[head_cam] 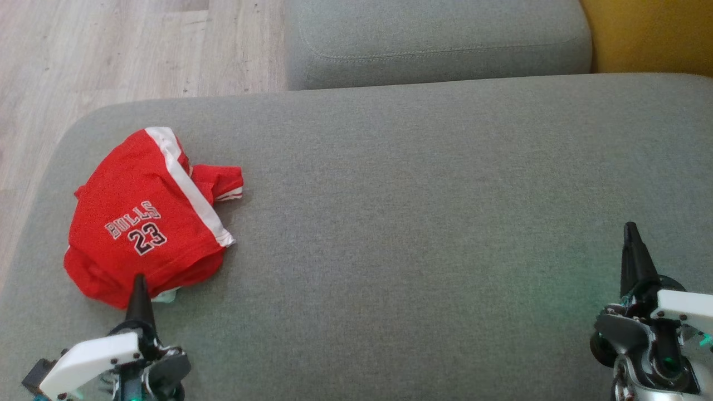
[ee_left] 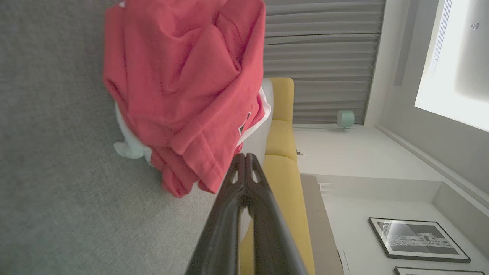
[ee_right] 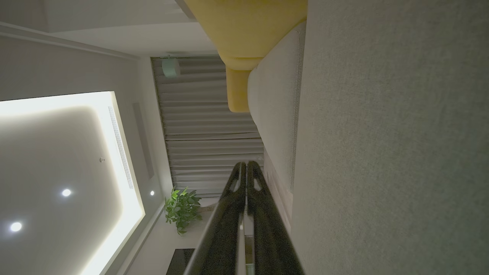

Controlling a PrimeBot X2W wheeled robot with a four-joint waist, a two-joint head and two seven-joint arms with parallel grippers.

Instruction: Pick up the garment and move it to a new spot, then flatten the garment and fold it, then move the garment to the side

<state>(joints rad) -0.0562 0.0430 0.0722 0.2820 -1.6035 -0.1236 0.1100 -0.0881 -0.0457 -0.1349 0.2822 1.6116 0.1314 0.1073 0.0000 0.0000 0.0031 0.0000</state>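
We read "BULLS 23" on the red garment (head_cam: 146,214), crumpled at the grey sofa seat's (head_cam: 418,195) left end, folds hiding the rest. Our left gripper (head_cam: 138,280), beside it, and right gripper (head_cam: 630,228) were pressed together, empty.

One garment (head_cam: 146,217), two grey cushions (head_cam: 434,44), one plant (ee_right: 182,209), perhaps two framed pictures (ee_left: 418,239).

Both arms held low: left gripper (head_cam: 139,287) and right gripper (head_cam: 630,234) closed tight, fingers pointing forward.
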